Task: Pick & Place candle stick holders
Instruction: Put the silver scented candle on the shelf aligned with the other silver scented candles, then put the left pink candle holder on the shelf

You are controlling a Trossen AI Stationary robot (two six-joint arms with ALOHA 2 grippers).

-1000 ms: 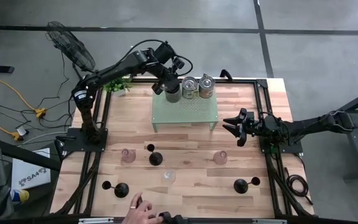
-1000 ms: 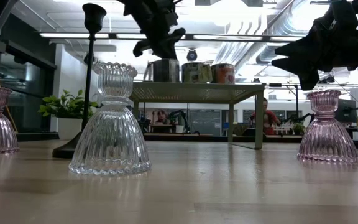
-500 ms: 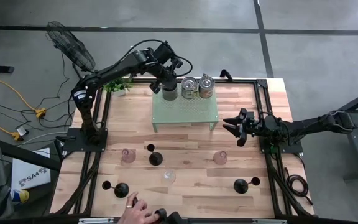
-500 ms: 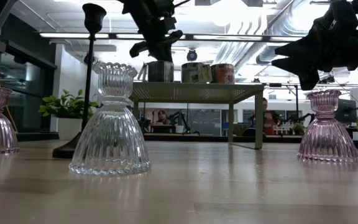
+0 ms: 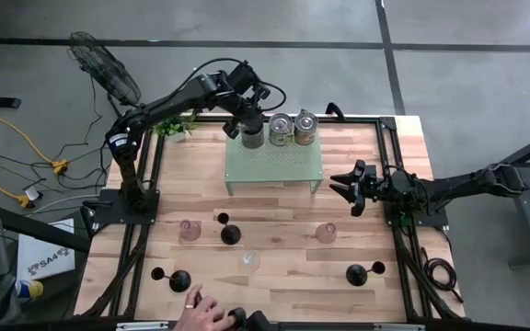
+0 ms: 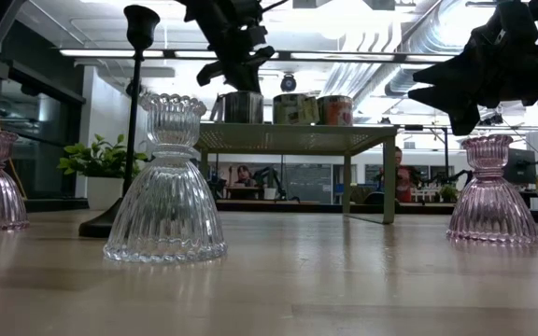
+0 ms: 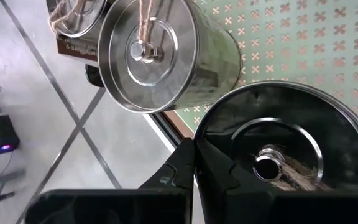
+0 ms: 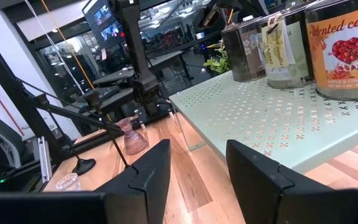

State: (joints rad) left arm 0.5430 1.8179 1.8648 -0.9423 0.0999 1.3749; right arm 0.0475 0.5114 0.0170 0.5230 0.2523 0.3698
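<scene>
Three black candle stick holders stand on their round bases on the wooden table: one (image 5: 230, 233) near the middle, one (image 5: 180, 280) at the near left, one (image 5: 356, 273) at the near right. My left gripper (image 7: 194, 167) is shut, up at the far side over the green shelf (image 5: 274, 170), slanting down beside a dark candle tin (image 7: 278, 155). My right gripper (image 5: 343, 184) hovers open and level at the table's right, nothing between its fingers (image 8: 148, 177). My left gripper's shut fingertips stand right at the rim (image 7: 207, 134) of the dark tin's lid, coming at it slanting down from the far left. I cannot tell whether they touch the rim. The tin stands upright on the shelf.
Two more tins (image 5: 281, 129) (image 5: 305, 127) stand on the shelf. Two pink glass holders (image 5: 190, 230) (image 5: 326, 233) and a clear one (image 5: 249, 260) stand among the black ones. A person's hand (image 5: 205, 313) reaches over the near edge. A plant (image 5: 175, 127) sits at the far left.
The dark tin has slid a little toward the table's left on the shelf, staying upright, with my left gripper shut beside it. The person's hand has moved a little to the left along the near edge.
</scene>
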